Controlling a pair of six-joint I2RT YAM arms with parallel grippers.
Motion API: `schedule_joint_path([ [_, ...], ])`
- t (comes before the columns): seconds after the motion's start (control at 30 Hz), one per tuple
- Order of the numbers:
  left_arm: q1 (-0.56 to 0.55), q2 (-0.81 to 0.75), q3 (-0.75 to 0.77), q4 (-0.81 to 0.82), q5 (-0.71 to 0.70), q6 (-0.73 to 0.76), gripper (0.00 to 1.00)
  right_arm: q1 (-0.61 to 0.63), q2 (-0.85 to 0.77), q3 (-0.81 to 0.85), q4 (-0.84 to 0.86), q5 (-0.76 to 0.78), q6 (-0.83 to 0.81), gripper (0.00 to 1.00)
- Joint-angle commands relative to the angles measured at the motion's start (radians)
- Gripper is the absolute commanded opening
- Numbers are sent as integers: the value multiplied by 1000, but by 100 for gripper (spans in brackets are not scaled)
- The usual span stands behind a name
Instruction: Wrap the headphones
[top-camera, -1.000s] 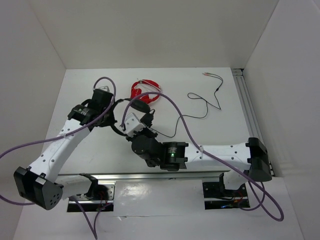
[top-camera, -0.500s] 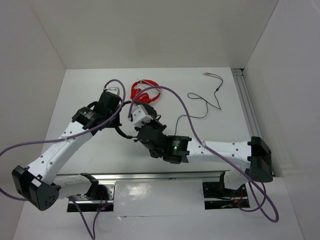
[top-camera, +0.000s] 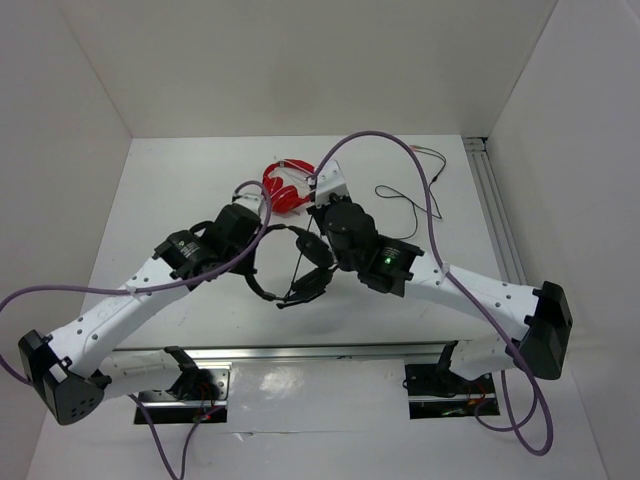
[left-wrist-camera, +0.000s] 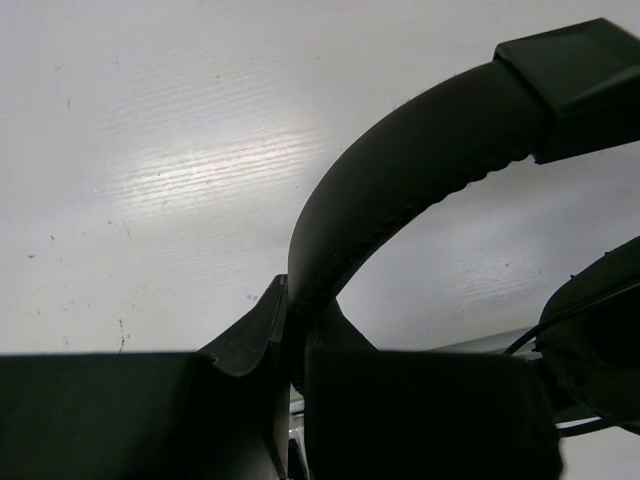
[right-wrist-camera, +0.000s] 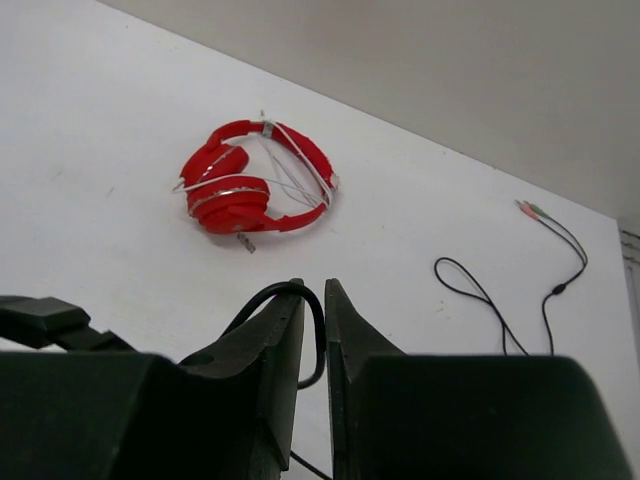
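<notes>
The black over-ear headphones (top-camera: 312, 286), with a padded headband (left-wrist-camera: 400, 170) and round earcups, sit between the two grippers near the middle of the white table (top-camera: 170, 200). The left gripper (left-wrist-camera: 292, 335) is clamped on the headband. Both of its fingers (left-wrist-camera: 250, 345) press against the sides of the band. The band rises from between the fingertips and curves up and to their right, where it meets a squared black slider block. One earcup (left-wrist-camera: 600, 320) hangs to the right of the left fingers, below that block. Whether the earcups rest on the table cannot be determined. The thin dark cable (right-wrist-camera: 321, 335) of the headphones forms a loop at the right gripper (right-wrist-camera: 314, 295). The loop arches past the tip of the left-hand finger and drops into the slot between the two fingers. The right fingers (right-wrist-camera: 285, 325) stand slightly apart, leaving a narrow slot wider than the cable. Contact between the pads and the cable cannot be confirmed. Ahead of the right fingertips and to their right, more cable lies in loose curves on the table and ends in two small coloured plugs (right-wrist-camera: 530, 209). Ahead of the same fingertips and slightly to the left, well apart from them, lies a pair of red headphones (right-wrist-camera: 255, 190) wound with a pale cord.
</notes>
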Motion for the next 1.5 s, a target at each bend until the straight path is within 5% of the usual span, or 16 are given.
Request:
schedule_joint_path([
  [0.0,-31,-5,-5,-61,9,45,0,-38,-7,48,90,-65,47,21],
  [0.2,-78,-14,54,-70,103,69,0,-116,11,-4,137,-195,99,21],
  [0.53,-115,-44,326,-266,46,25,0,-262,54,-160,343,-844,175,21],
  [0.7,-115,-6,505,-396,-17,-6,0,-283,158,-145,358,-1102,200,31],
  [0.87,-115,74,605,-519,-117,-47,2,-275,142,-243,473,-913,249,53],
  [1.17,-25,115,786,-519,-34,-1,3,-478,-49,-432,542,-843,376,72],
  [1.27,-6,124,786,-519,-25,-12,3,-556,-116,-502,605,-959,418,81],
  [1.37,20,124,809,-519,-12,-32,3,-633,-89,-513,654,-1349,427,81],
  [1.47,55,124,863,-509,0,-32,4,-584,-40,-470,539,-1350,360,81],
])
